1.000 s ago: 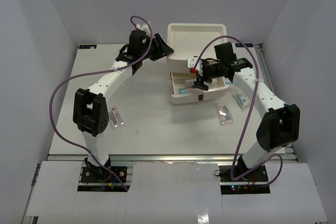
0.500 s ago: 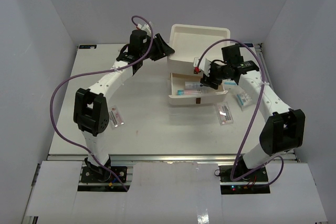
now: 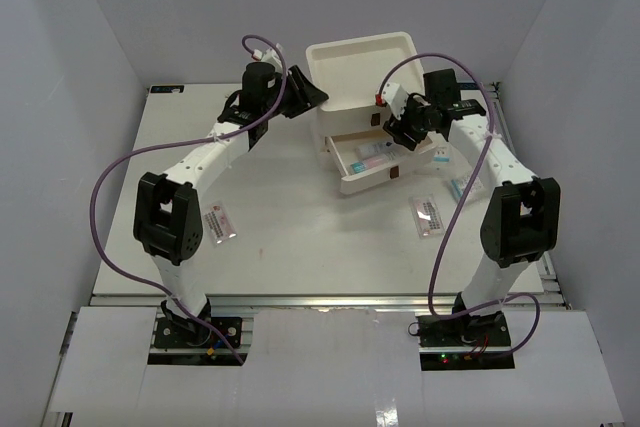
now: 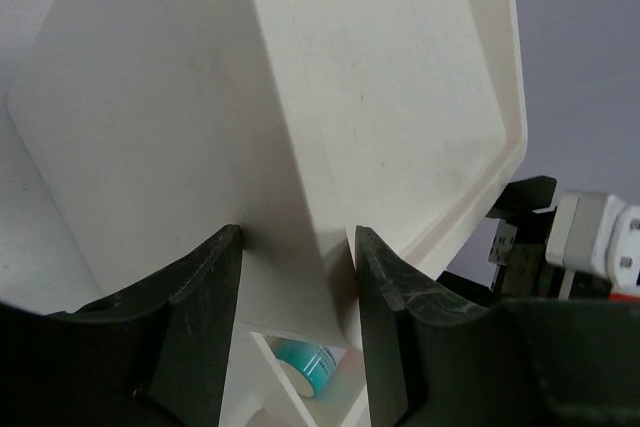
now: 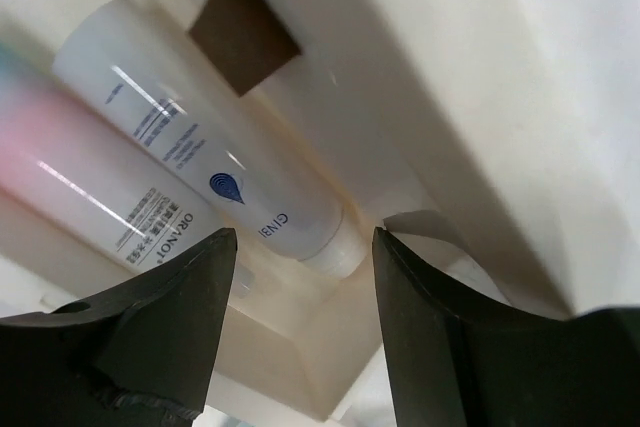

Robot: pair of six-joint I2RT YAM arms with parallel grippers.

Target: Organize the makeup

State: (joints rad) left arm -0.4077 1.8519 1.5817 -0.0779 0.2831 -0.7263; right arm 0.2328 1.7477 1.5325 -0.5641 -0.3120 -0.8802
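My left gripper is pinched on a wall of the white box, one finger on each side, so it holds the box in place. My right gripper hangs just over the box's open drawer. Its fingers are apart and there is nothing between them.

Right under them, inside the drawer, lie a white tube and a pink tube. They lie close side by side, with their long sides running along the drawer front. I think those two are put away.

Two sachets lie flat on the table in front of the box, on its right side. Another sachet lies well off to the box's left front. My right arm is nearer the two and it is free, so I think it should go for them next.
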